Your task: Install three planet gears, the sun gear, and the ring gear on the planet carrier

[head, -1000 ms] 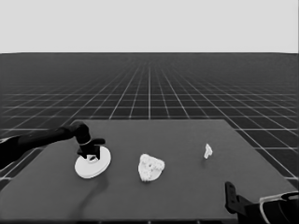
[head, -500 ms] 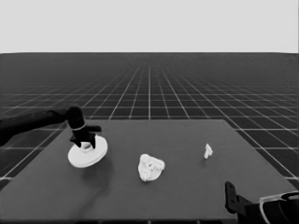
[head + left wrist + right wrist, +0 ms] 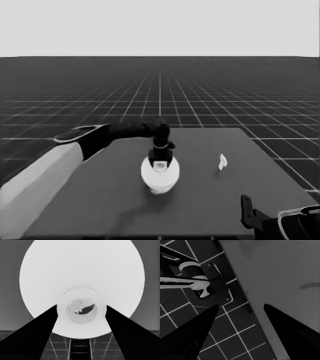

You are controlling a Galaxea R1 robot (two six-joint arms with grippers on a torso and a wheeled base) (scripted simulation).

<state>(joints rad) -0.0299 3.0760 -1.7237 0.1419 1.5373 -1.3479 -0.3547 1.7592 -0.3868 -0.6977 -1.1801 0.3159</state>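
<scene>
Left gripper [image 3: 160, 159] carries the larger round part [image 3: 160, 175], fingers [image 3: 37, 330] clamped on its raised hub, over the table's [image 3: 210, 205] centre. Gears and smaller round part hidden beneath; seating likely remains. Thin white piece [image 3: 222, 161] lies right. Right gripper [image 3: 250, 217] parked near-right, fingers spread, empty.

Larger round part [image 3: 160, 174] mid-table, tool-gripped.

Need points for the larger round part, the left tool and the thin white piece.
larger round part [image 3: 160, 175]: head view, on its white top face near the front.
left tool [image 3: 160, 161]: head view, midway between its fingertips at the part's raised hub.
thin white piece [image 3: 222, 161]: head view, on its middle.
</scene>
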